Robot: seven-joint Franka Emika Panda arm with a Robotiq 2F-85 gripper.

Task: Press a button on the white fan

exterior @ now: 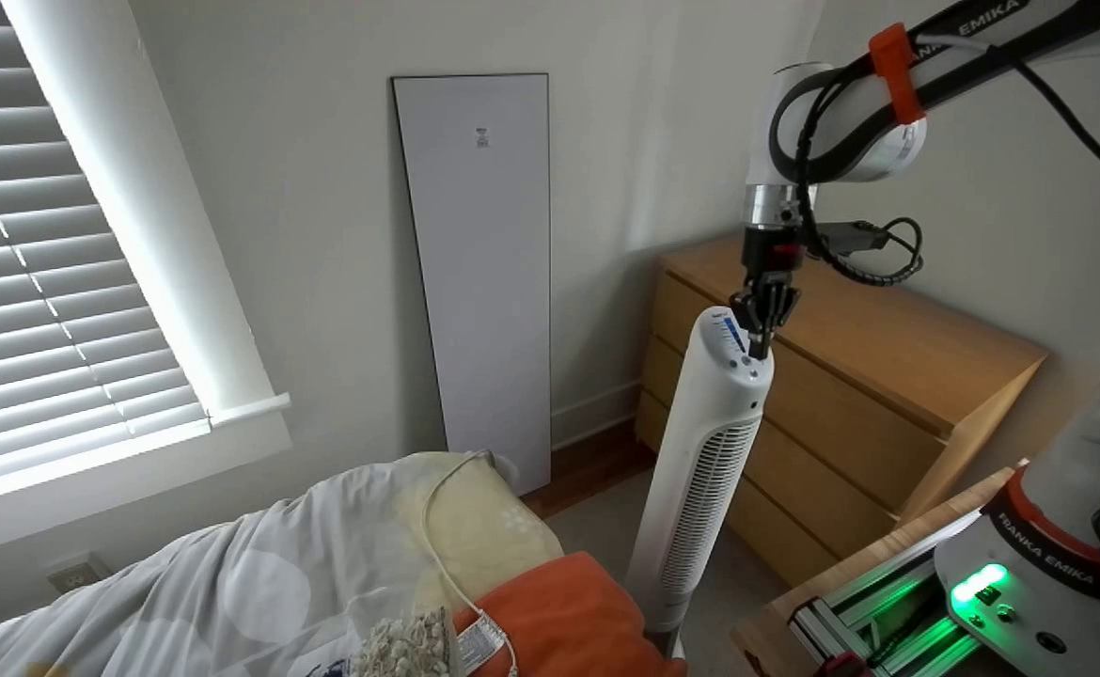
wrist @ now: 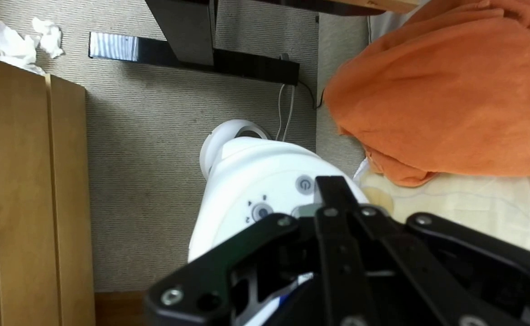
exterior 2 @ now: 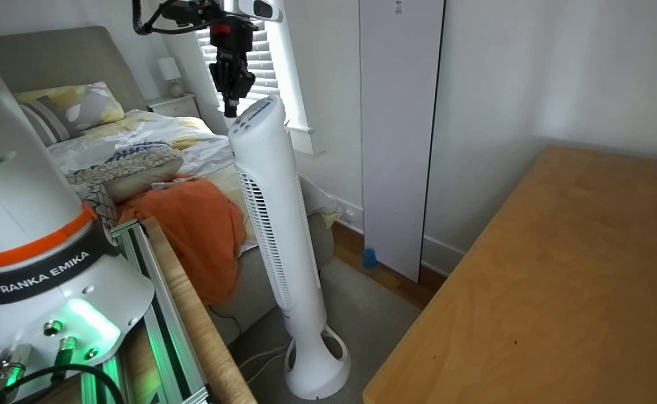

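The white fan (exterior: 700,442) is a tall slim column that stands on the floor, with a slanted oval top panel; it also shows in an exterior view (exterior 2: 283,224). In the wrist view the fan's top (wrist: 238,199) bears a round power button (wrist: 305,184) and a timer button (wrist: 261,212) marked with small numbers. My gripper (exterior: 759,348) points down, fingers together with nothing seen between them. In the wrist view the fingertips (wrist: 330,181) lie just beside the power button. In an exterior view the tips (exterior 2: 231,111) are at the panel's lower edge; I cannot tell whether they touch it.
A wooden dresser (exterior: 851,376) stands beside the fan. A bed with an orange blanket (exterior 2: 194,235) is on the fan's opposite side. A flat white panel (exterior: 484,282) leans on the wall. Cords (wrist: 287,113) lie on the floor near the fan's base.
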